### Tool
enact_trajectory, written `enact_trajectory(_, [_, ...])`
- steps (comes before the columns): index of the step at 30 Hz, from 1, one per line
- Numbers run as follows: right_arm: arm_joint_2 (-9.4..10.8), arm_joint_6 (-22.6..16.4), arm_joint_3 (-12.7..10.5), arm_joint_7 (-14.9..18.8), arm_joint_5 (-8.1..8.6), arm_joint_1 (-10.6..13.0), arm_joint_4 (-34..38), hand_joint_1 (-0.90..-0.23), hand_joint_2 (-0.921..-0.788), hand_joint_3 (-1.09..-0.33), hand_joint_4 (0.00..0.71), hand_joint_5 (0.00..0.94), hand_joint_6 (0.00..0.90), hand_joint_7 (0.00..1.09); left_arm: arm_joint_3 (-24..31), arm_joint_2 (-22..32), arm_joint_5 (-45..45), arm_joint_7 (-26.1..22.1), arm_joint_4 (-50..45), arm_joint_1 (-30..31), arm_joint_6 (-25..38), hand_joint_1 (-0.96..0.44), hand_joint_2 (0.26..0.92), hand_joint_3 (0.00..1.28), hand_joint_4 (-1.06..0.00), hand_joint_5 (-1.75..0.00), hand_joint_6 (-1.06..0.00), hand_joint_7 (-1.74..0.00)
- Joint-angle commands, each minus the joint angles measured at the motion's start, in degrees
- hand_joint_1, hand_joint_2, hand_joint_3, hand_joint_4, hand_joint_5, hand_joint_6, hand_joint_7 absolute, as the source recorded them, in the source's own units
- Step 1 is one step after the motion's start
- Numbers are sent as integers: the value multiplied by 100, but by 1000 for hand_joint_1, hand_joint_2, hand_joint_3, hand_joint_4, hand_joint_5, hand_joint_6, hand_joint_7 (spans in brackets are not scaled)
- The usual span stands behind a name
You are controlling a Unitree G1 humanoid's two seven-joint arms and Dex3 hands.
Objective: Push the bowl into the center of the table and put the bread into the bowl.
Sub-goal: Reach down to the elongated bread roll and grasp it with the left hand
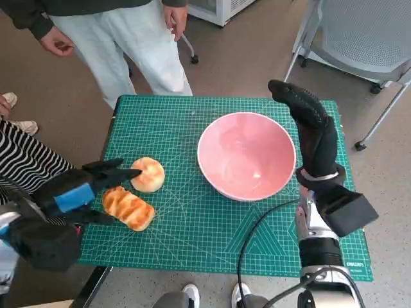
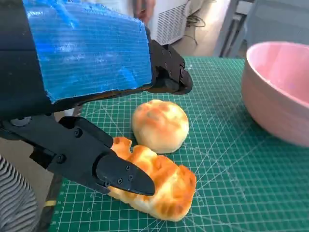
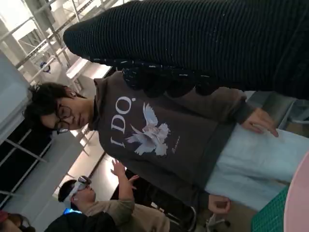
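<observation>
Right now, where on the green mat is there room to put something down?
Bare green mat lies along the robot's edge below the pink bowl, and at the far corner beyond the round bun. It is crowded where the left hand meets the braided loaf.

Glossy smooth pink bowl [image 1: 246,155], matt green gridded cutting mat [image 1: 192,231], shiny browned bread crusts [image 2: 159,186], knitted black glove [image 1: 314,138], crinkled blue tape [image 2: 91,48].

one pink bowl [image 1: 246,155], one round bun [image 1: 148,174], one braided loaf [image 1: 128,207].
</observation>
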Motion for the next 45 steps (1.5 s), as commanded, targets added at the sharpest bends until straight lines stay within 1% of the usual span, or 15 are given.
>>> enact_trajectory(1, [25,120,8,67,86,158,-38,-683,-921,-736,153,1,-1,606,-142,-4,203,86,68,47,-98,-211,742,0,-234,-5,-311,-89])
enact_trajectory(9, [9,175,-4,87,98,222,-143,-683,-921,-734,153,1,-1,606,-281,2,302,59,84,31,-18,-197,742,0,-231,-1,-309,-77])
enact_trajectory(19, [-26,250,-44,90,113,273,-212,-684,-921,-729,155,2,-1,605,-346,52,323,-145,-145,144,385,-144,743,5,-226,0,-321,-70])
enact_trajectory(30, [-40,346,-60,30,60,330,-318,-687,-921,-727,156,3,-1,609,-435,78,444,-421,-474,246,873,-129,748,6,-236,-5,-340,-72])
enact_trajectory(45, [-82,422,-71,8,25,371,-416,-691,-921,-727,157,3,-1,609,-913,-141,786,-236,-115,57,918,-124,753,5,-288,-23,-361,-74])
